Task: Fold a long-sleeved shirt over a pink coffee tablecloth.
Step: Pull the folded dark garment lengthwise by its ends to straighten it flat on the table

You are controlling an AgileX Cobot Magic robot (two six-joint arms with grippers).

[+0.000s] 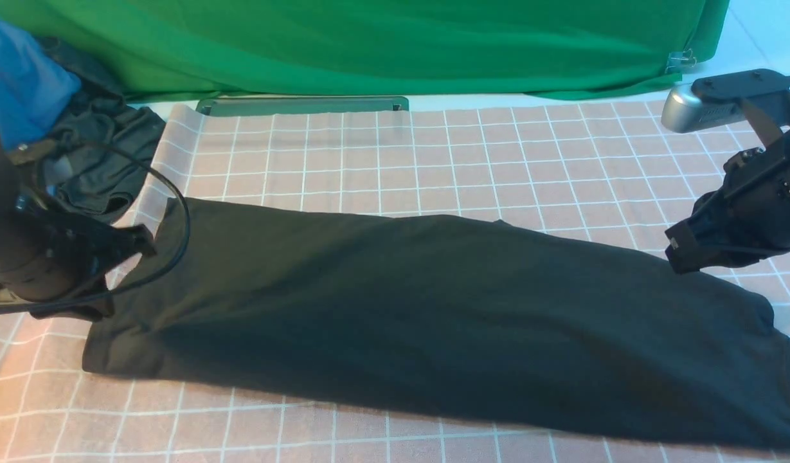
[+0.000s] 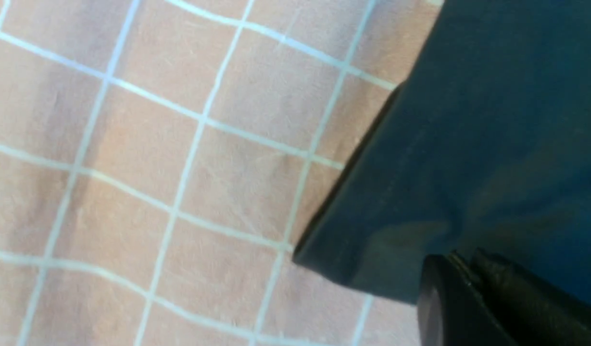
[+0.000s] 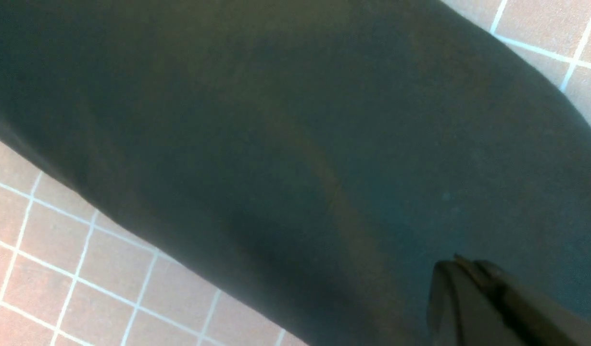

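Observation:
The long-sleeved shirt (image 1: 433, 308) lies as a long black strip, running from left to near right across the pink coffee tablecloth (image 1: 433, 161). My left gripper (image 1: 141, 243) is at the strip's left end. In the left wrist view its fingers (image 2: 461, 260) are pressed together over a corner of the shirt (image 2: 492, 144), with no fabric showing between them. My right gripper (image 1: 676, 254) hovers at the strip's far right edge. Its tips (image 3: 461, 263) are shut above the shirt (image 3: 276, 144) and hold nothing. The shirt's print and neck label are hidden.
A green cloth (image 1: 369, 45) hangs along the back, with a grey-green bar (image 1: 301, 105) at its foot. A blue garment (image 1: 22, 77) and a smaller dark garment (image 1: 105, 161) are heaped at the far left. A silver device (image 1: 697, 106) sits above the right arm.

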